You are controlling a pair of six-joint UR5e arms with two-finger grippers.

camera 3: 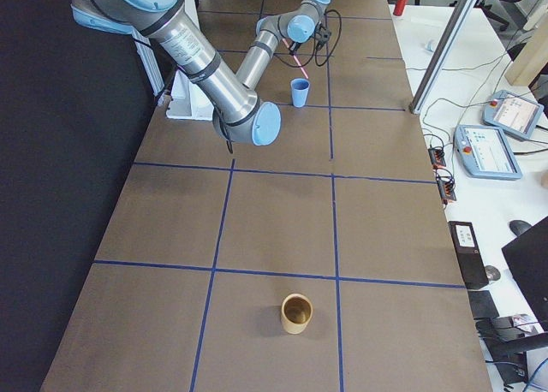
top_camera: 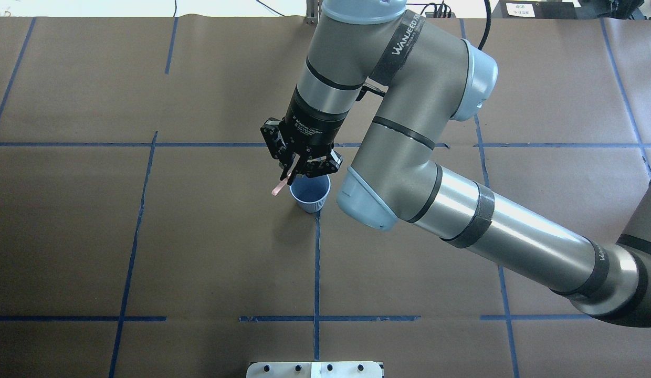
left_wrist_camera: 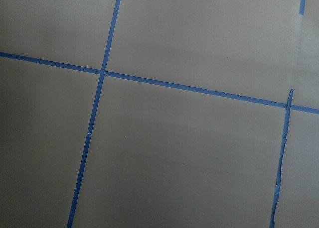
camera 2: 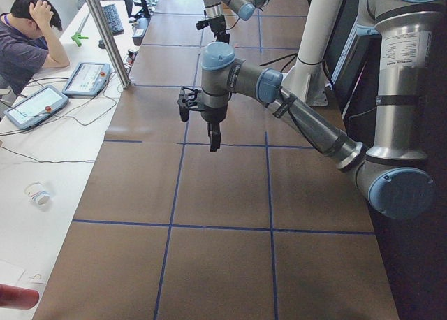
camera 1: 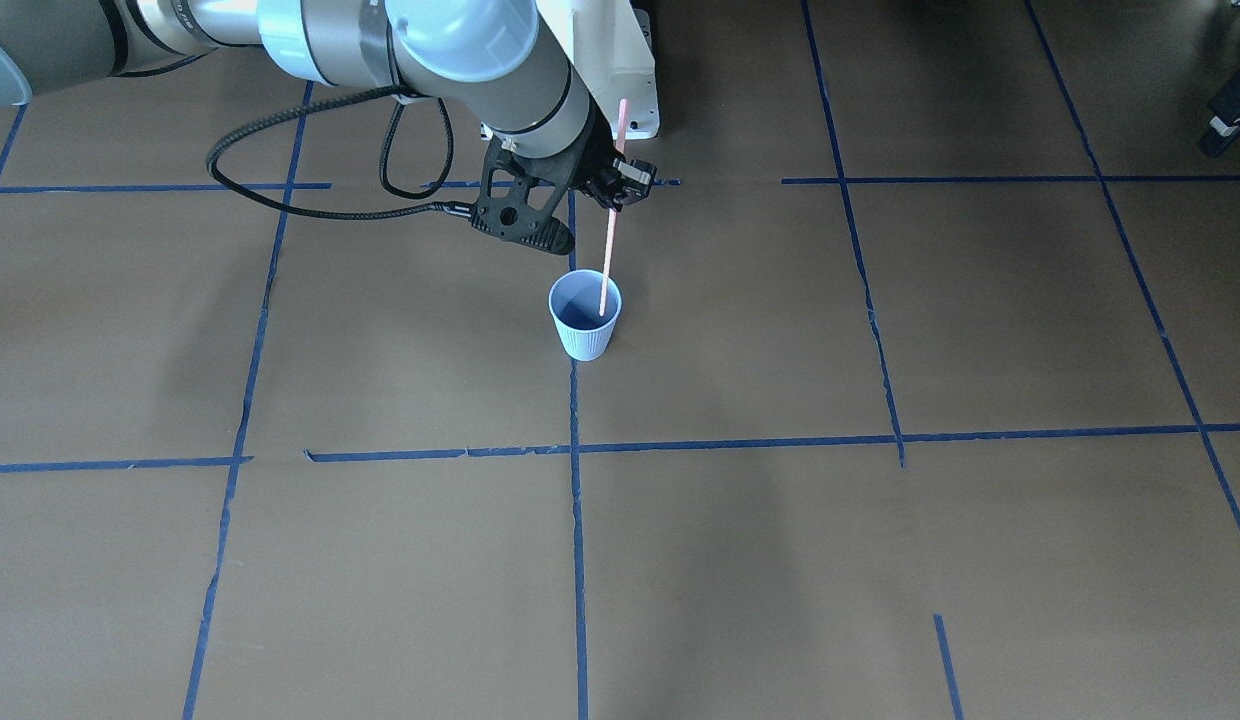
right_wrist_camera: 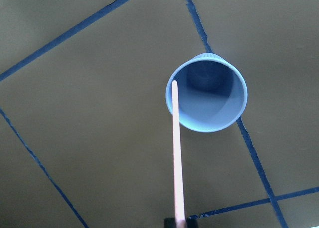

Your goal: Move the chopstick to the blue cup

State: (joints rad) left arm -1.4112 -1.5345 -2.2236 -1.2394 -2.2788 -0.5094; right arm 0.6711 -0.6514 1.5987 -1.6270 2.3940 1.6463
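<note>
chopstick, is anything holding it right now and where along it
The right hand holds the chopstick, pinched a little above its middle, with the lower tip at the mouth of the blue cup.

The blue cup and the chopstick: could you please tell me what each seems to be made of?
The blue cup: likely paper or thin plastic, matte, with fine vertical ribs on its wall. The chopstick: probably plastic, going by its smooth, even pinkish-orange colour; painted wood is possible.
</note>
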